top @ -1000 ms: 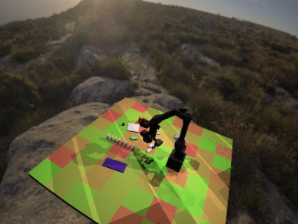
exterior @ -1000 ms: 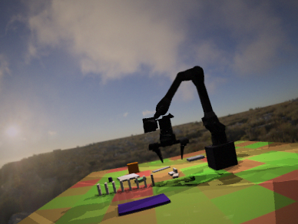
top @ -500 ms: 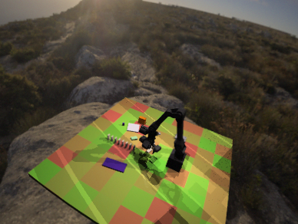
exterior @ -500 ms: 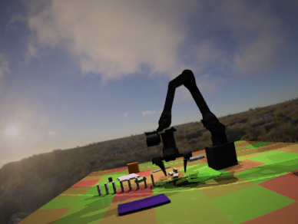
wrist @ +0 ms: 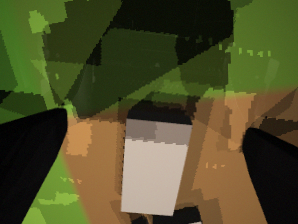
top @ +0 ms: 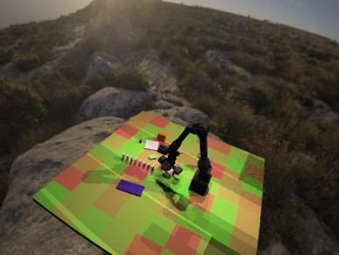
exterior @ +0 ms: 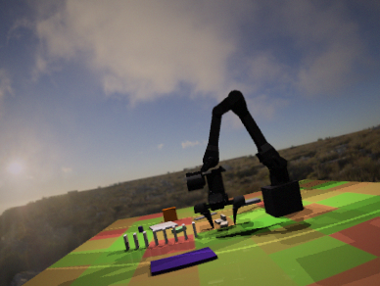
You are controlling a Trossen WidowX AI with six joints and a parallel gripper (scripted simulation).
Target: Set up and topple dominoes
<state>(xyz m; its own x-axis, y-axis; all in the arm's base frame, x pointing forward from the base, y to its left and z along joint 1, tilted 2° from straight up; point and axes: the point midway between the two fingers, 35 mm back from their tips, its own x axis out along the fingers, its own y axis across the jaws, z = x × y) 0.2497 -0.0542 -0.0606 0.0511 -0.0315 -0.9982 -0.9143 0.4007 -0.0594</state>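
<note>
Several white dominoes stand upright in a row; one end domino [top: 123, 155] [exterior: 125, 242] is far from the arm, and the other end domino [exterior: 194, 229] is near the gripper. My gripper [top: 170, 173] [exterior: 223, 226] [wrist: 157, 128] is open, pointing down low over the loose dominoes beside the row's near end. A loose white domino [wrist: 154, 175] lies between the spread fingers in the wrist view, touching neither. Parts of other loose pieces show at the bottom edge of that view, mostly cut off.
A purple slab [top: 130, 188] [exterior: 183, 261] lies in front of the row. Behind the row are a white slab [top: 151, 145] [exterior: 163, 225], a mint block [top: 152, 157], an orange box [top: 162, 136] [exterior: 169, 214] and a small dark block [top: 140, 141] [exterior: 140, 229].
</note>
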